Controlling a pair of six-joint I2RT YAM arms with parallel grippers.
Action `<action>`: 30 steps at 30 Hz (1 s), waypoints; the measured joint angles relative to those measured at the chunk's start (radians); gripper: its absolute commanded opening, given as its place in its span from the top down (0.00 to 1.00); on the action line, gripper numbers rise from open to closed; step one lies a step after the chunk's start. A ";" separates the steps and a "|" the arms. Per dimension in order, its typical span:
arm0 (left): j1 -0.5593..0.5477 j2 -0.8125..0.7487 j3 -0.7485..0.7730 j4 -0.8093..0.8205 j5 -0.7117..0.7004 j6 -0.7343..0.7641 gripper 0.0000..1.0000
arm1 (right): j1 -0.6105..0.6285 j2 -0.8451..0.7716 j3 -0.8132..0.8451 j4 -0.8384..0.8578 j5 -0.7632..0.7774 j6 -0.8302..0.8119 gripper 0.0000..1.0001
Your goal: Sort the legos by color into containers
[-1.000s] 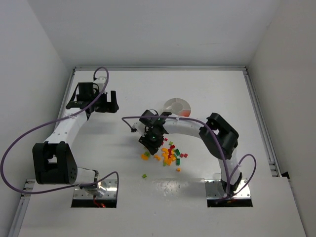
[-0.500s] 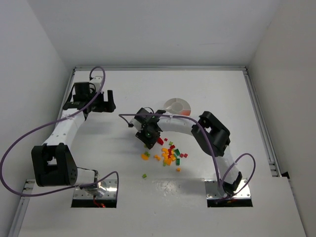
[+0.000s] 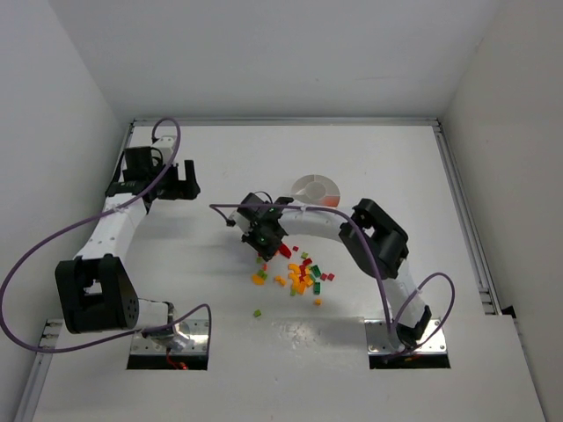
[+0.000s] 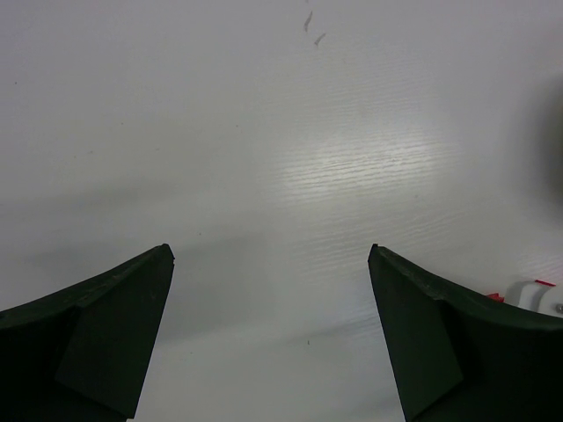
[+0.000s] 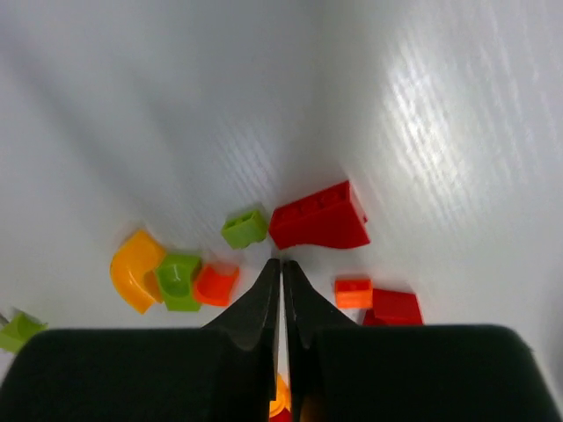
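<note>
Right gripper [image 5: 281,262] was shifted up-left, fingers pressed together; left gripper [image 4: 271,252] is held apart; most legos [image 3: 302,277] are left outside dish [image 3: 303,180].

Red, orange, yellow, green legos [image 5: 318,220], white table [image 3: 220,158], white dish [image 3: 306,185], perhaps red inside

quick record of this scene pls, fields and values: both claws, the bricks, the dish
left claw: open, empty, over bare table, well left of the pile
right claw: shut, nothing seen in it, red brick just ahead of it
legos: loose pile on the table; red, orange, yellow, green
dish: beyond the pile, something red in one compartment
sorting: most bricks not yet in the dish
</note>
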 measured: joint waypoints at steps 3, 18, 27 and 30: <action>0.007 0.000 0.000 0.000 0.007 0.003 0.01 | 0.006 -0.032 -0.049 0.012 -0.001 -0.002 0.89; 0.008 0.000 0.000 -0.001 0.025 0.006 0.01 | 0.006 -0.074 -0.098 0.008 -0.017 -0.017 0.52; 0.008 0.002 0.000 -0.001 0.029 0.006 0.01 | -0.003 -0.162 -0.231 0.000 -0.035 -0.071 0.57; 0.008 0.009 0.000 -0.001 0.033 0.006 0.01 | 0.002 -0.165 -0.235 0.004 -0.040 -0.087 0.58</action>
